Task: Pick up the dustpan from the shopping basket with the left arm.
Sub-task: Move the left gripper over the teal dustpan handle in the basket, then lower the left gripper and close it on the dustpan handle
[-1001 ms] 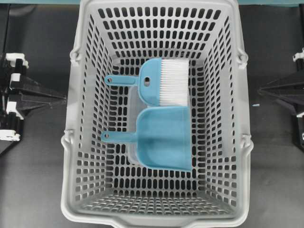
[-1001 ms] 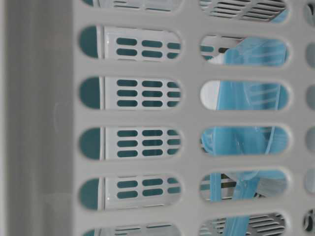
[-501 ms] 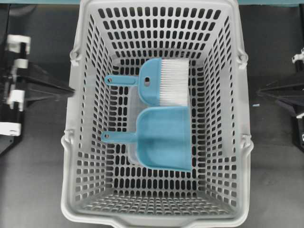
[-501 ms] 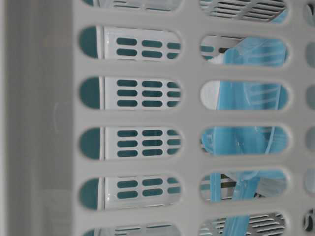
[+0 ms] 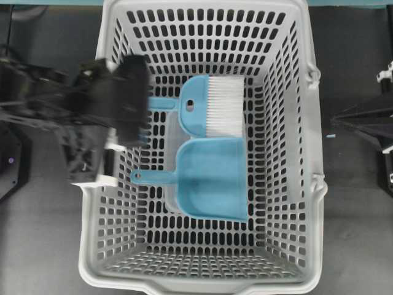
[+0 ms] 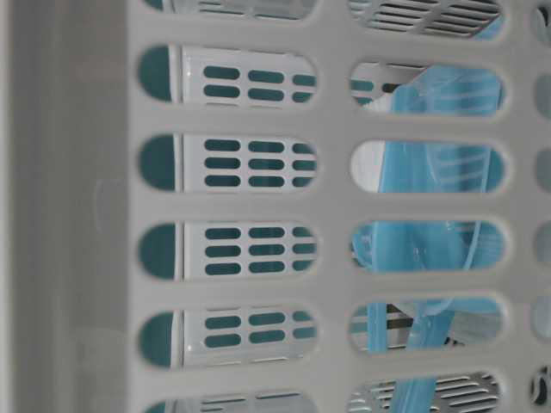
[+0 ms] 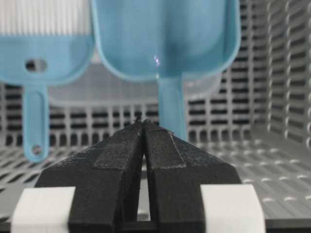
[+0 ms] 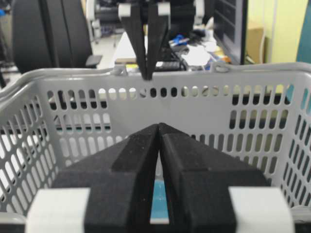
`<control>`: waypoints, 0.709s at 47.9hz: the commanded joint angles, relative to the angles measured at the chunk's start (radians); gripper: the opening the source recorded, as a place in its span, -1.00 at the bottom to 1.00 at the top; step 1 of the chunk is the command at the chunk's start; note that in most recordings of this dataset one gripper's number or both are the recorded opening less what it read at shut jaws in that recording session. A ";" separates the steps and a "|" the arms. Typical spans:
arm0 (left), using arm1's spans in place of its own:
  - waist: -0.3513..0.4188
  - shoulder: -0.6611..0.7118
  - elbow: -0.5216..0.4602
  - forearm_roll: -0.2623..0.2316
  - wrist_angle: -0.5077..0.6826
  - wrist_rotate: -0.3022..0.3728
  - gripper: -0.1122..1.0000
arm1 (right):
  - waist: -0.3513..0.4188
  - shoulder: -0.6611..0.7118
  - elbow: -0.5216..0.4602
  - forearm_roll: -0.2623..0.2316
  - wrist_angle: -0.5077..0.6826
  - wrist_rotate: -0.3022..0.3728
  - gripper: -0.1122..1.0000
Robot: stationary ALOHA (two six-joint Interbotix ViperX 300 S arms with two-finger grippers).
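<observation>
The large light grey plastic shopping basket (image 5: 202, 279) with slotted sloping walls filled the middle of the overhead view, standing on the dark tabletop (image 5: 356, 233). The black left arm (image 5: 92, 117), blurred, reached in over the basket's rim at about nine o'clock, its bulk covering the end of the brush's handle. The light blue plastic dustpan (image 5: 212, 184), a flat squarish scoop, lay on the basket's floor just below centre, its thin straight handle pointing toward nine o'clock and ending in a small hole. The blue hand brush with white bristles (image 5: 212, 107) lay just beside it at twelve o'clock, handle also toward nine o'clock. In the left wrist view the left end effector (image 7: 143, 125) had its black fingers pressed together with nothing between them, tips short of the dustpan's handle and apart from it. The right end effector (image 8: 159, 127) sat outside the basket at three o'clock, its fingers likewise together and empty. Through the table-level slots blue plastic and the basket's own grey slotted wall showed
</observation>
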 commanded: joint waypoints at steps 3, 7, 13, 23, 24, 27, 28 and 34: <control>-0.002 0.064 -0.064 0.005 0.048 0.015 -0.77 | 0.002 0.005 -0.012 0.005 -0.006 0.000 -0.83; -0.008 0.089 -0.063 0.003 0.052 0.031 -0.50 | 0.003 0.005 -0.012 0.005 -0.006 0.000 -0.83; -0.017 0.138 -0.064 0.003 0.055 0.031 0.20 | 0.003 0.003 -0.012 0.005 -0.006 0.000 -0.83; -0.029 0.241 -0.058 0.003 0.055 0.031 0.83 | 0.003 0.002 -0.012 0.005 -0.006 0.000 -0.83; -0.031 0.250 -0.057 0.003 0.055 0.031 0.82 | 0.003 0.003 -0.011 0.005 -0.006 0.000 -0.83; -0.040 0.279 -0.049 0.005 0.057 0.029 0.80 | 0.005 0.002 -0.009 0.005 -0.006 0.000 -0.83; -0.041 0.285 -0.046 0.003 0.055 0.026 0.80 | 0.006 0.002 -0.009 0.005 -0.006 0.000 -0.82; -0.049 0.322 -0.023 0.005 0.055 0.018 0.80 | 0.011 0.002 -0.009 0.003 -0.005 0.000 -0.83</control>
